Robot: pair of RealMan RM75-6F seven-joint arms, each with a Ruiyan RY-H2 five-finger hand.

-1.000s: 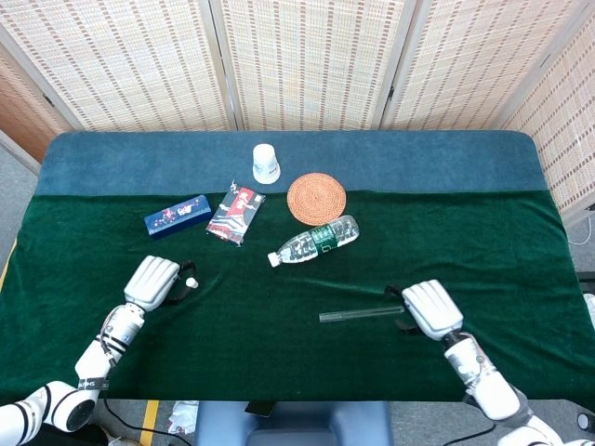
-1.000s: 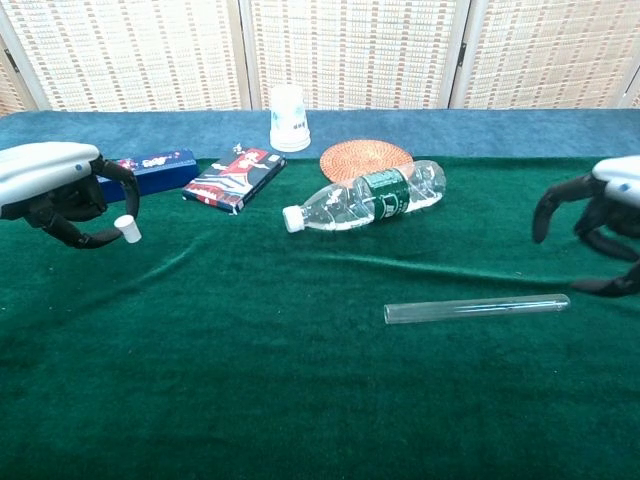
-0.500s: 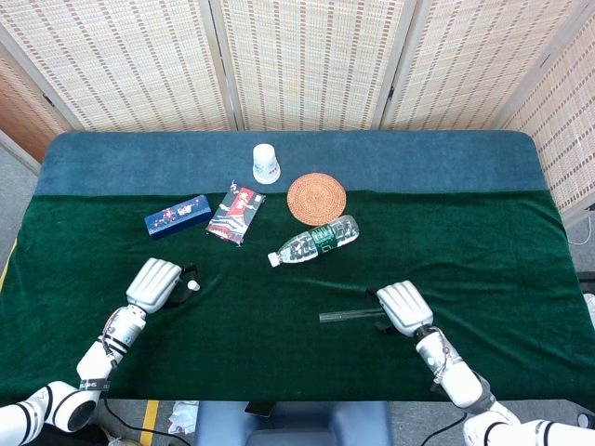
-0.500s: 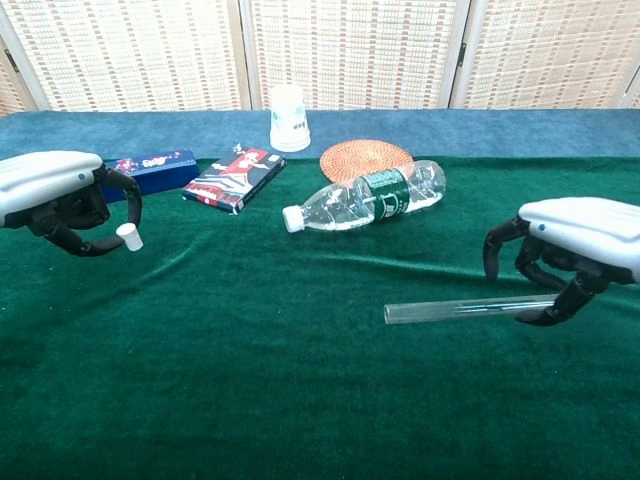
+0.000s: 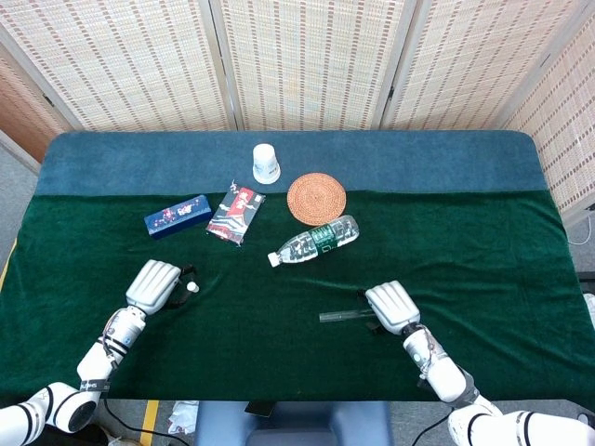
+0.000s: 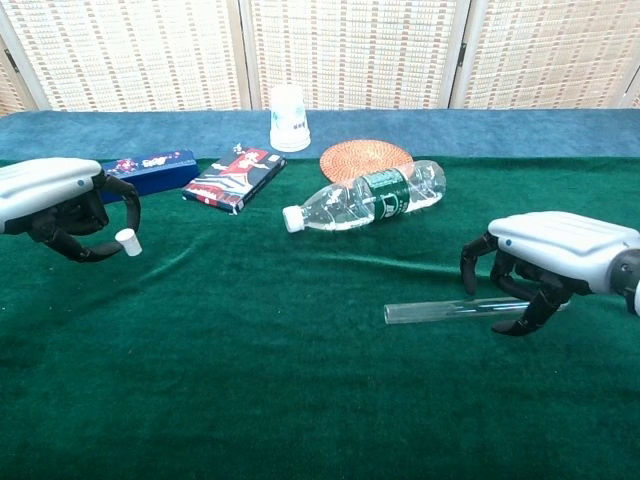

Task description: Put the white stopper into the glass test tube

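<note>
Now the glass test tube (image 6: 450, 310) lies between right-hand fingers (image 6: 478, 268) — unlifted.

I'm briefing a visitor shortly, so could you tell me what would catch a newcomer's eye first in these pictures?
Probably the robot's white left hand, pinching a small white stopper above the green cloth at the left. Next, the white right hand arched over the clear glass test tube lying near the front, and the clear plastic water bottle on its side mid-table.

Head view looks steeply down from high, whole surface (image 5: 483, 242) in frame. Chest view sits low, near, facing the back screen (image 6: 350, 50). Both share the surface's middle.
</note>
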